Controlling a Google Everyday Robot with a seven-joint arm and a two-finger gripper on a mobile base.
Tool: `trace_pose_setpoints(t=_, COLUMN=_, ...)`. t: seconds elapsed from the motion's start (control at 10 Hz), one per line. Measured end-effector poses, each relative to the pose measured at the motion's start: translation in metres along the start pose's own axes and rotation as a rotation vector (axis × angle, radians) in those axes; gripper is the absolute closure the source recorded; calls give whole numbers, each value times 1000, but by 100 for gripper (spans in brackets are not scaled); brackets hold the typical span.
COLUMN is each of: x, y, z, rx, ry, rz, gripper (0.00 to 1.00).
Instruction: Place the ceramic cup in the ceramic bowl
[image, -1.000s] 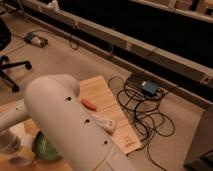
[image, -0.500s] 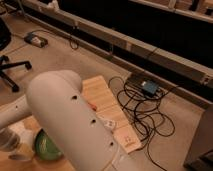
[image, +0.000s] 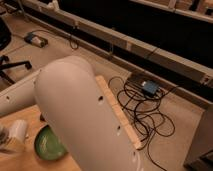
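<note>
Your hand (image: 11, 141) sat at the lower left edge, just beside the green bowl (image: 49, 143) on the desk (image: 20, 163); you couldn't tell its grip.

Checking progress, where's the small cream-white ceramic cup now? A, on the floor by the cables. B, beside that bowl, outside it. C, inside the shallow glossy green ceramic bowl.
B: the cream-white ceramic cup is outside the green bowl, by the gripper at the lower-left corner.
</note>
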Motion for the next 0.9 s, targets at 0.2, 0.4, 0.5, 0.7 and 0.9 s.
trace_pose_setpoints(t=0.2, x=6, y=23, z=-6, rx=13, ry=-14, rz=55, gripper=100)
trace_pose_setpoints(t=0.4, x=13, y=53, z=7, rx=28, ry=-41, rz=123, gripper=100)
trace_pose_setpoints(t=0.5, x=15, y=61, z=14, rx=32, ry=-50, rz=142, gripper=100)
trace_pose_setpoints(t=0.7, x=23, y=84, z=45, rx=39, ry=-90, rz=202, gripper=100)
trace_pose_setpoints(t=0.9, x=32, y=90, z=69, rx=50, ry=-134, rz=246, gripper=100)
